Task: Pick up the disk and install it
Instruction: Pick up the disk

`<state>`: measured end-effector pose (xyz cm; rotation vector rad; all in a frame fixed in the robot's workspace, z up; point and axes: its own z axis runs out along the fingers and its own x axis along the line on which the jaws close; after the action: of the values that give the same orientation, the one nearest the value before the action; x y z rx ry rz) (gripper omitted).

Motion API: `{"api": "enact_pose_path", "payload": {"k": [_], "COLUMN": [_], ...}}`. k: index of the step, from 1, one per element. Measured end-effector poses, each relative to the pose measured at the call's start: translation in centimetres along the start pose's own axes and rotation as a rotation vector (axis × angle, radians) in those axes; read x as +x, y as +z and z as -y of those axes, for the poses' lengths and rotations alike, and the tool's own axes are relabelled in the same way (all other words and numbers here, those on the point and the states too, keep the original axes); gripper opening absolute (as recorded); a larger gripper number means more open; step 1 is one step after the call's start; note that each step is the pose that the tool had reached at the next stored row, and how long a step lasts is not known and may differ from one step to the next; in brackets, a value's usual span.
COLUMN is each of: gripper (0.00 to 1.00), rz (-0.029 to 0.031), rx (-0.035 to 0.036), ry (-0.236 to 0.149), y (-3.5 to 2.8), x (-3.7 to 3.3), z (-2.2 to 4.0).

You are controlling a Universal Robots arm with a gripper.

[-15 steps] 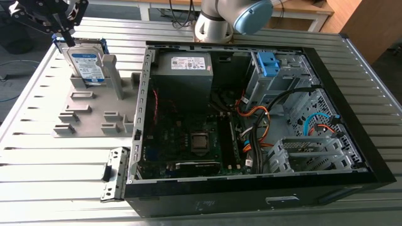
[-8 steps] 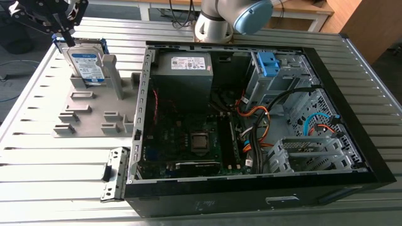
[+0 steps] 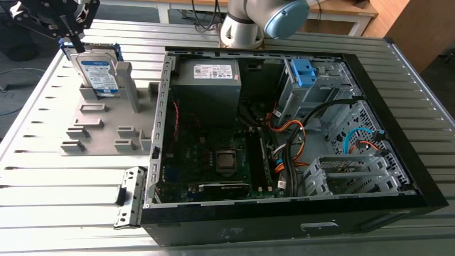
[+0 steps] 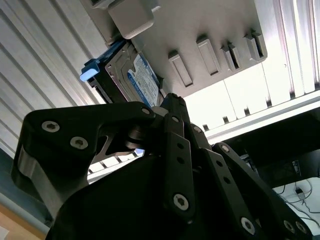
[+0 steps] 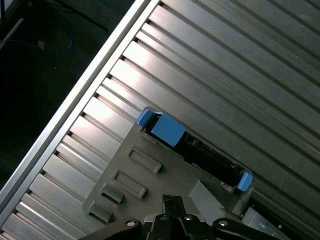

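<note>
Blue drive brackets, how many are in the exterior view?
2: one around the disk in the grey holder, one bare bracket in the case's drive cage. More may be hidden.

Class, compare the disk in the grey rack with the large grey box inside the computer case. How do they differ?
The disk stands on edge outside the case; the grey box sits inside it. The disk is smaller than the box. The disk has blue edging; the box has none. Both carry labels.

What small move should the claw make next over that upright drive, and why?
Probably ease the claw straight down: it hangs over the top edge of the silver hard drive with blue carrier frame, which stands upright in the grey plastic holder.
</note>
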<state>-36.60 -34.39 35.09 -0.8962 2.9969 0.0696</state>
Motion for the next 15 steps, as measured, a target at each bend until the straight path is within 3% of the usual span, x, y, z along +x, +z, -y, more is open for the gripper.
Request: {"api": "enact_pose_path", "payload": {"k": [15], "gripper": [0.11], "rz": [-0.0013], "rx": [-0.0008], "ry": [-0.033], "y": [0.00], "x": [0.00], "z": [0.00]}}
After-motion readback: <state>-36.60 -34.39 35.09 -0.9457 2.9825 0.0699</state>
